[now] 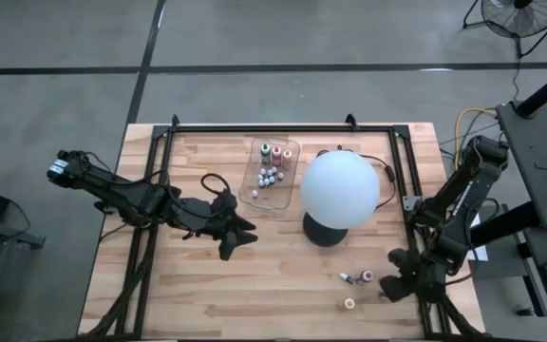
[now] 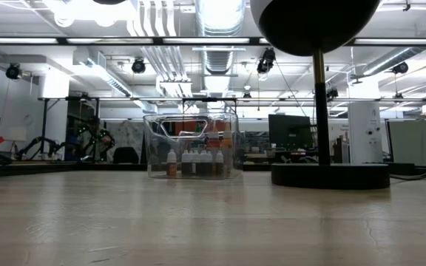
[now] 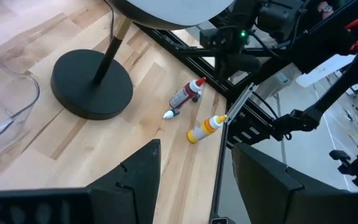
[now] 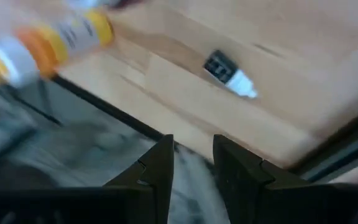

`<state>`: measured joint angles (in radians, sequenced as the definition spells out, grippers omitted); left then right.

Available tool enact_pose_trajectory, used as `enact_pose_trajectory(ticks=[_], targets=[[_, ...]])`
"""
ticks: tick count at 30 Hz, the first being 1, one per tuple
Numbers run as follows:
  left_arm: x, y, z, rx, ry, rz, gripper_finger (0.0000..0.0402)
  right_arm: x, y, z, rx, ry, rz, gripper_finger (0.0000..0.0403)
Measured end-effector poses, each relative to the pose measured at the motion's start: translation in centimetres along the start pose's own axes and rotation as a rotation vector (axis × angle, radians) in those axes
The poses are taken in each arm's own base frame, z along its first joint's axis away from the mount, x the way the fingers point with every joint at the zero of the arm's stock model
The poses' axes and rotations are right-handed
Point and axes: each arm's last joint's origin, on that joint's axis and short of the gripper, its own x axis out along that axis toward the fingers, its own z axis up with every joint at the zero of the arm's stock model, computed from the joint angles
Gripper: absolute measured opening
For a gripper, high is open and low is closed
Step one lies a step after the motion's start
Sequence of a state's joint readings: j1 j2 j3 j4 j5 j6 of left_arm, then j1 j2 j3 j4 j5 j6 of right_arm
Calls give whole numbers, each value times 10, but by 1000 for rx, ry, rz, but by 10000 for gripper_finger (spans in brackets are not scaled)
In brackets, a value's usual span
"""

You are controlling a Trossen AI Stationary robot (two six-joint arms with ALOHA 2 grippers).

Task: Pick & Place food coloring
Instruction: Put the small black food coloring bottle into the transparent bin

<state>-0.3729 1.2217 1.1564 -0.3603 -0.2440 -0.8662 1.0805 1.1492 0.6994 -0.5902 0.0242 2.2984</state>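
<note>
Standing or lying near the table's right front corner, four loose food coloring bottles [image 3: 187, 94] point their tips differently: red, yellow [image 3: 205, 128], and two tiny dark vials [image 4: 227, 73]. Right gripper [image 4: 193, 163] hangs beside them, fingers narrowly parted, empty; left gripper [image 3: 194, 180] spread, mid-table.

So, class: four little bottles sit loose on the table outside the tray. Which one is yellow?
The yellow bottle, standing nearest the table's edge; the red bottle and one tiny dark vial are nearer the lamp base.
</note>
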Motion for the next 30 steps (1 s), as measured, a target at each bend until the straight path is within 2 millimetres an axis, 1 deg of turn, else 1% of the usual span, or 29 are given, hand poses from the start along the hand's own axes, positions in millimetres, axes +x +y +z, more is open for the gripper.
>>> enact_pose_trajectory(ticks=[1,4,7,9,11,14,17,22,24,27,30], targets=[[0,0,0,-1,0,0,170,1,2,0,49,-8,18,105],[0,0,0,-20,0,0,170,6,15,4,105,-14,98,104],[0,0,0,-19,0,0,170,13,28,15,157,-74,158,106],[0,0,0,-8,0,0,170,17,35,21,169,-97,190,109],[0,0,0,-7,0,0,170,19,39,24,129,-88,193,111],[0,0,0,-21,0,0,170,19,41,22,78,-68,194,115],[0,0,0,-38,0,1,170,19,41,18,153,-21,204,116],[0,0,0,-29,-6,5,170,19,46,3,288,106,277,112],[0,1,1,-31,-12,10,170,20,47,-1,316,137,287,110],[1,2,2,-34,-17,15,170,24,45,-7,349,132,262,107],[1,3,4,-25,-22,19,170,29,42,-11,328,93,201,104]])
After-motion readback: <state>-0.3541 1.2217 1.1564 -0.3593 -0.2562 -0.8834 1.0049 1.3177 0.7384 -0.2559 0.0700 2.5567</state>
